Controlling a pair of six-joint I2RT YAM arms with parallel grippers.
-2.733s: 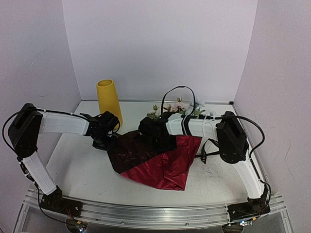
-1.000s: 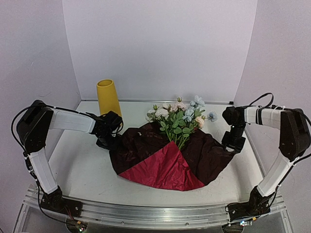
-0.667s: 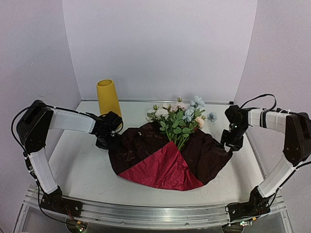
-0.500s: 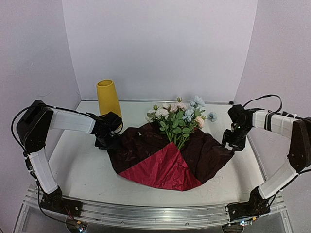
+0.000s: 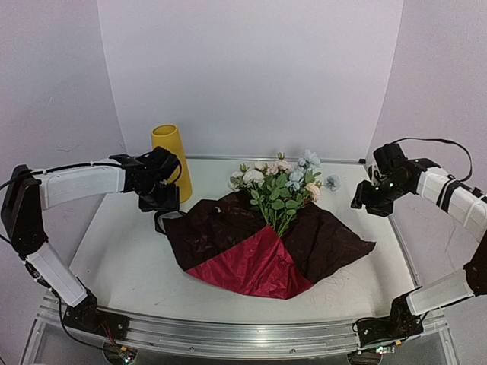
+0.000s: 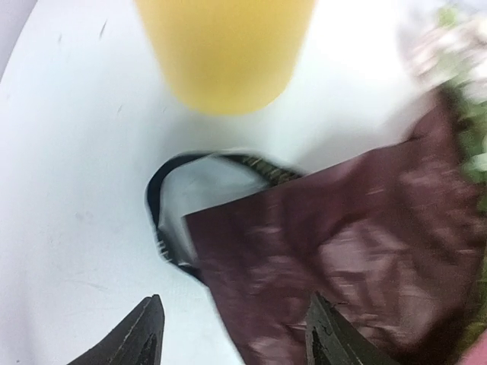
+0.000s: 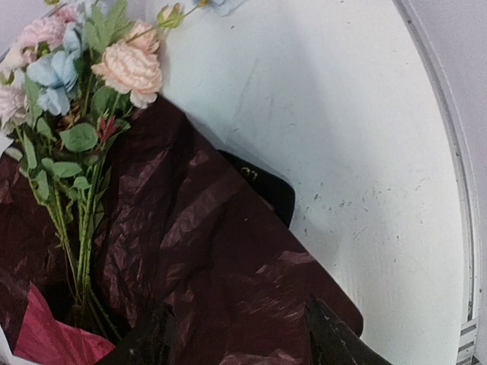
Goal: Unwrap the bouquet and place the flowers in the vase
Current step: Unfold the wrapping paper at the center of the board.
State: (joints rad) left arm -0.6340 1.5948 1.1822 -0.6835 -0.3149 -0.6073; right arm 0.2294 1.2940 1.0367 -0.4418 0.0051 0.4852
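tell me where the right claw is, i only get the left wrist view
Observer: The right claw hangs open and empty above the table, just off the right corner of the paper.
Operator: ok, flowers out of the paper yet
Observer: No. The flowers lie on the opened sheet, blooms toward the far side.
Operator: anything in the vase
Observer: The vase stands upright at the back left with no flowers in it.
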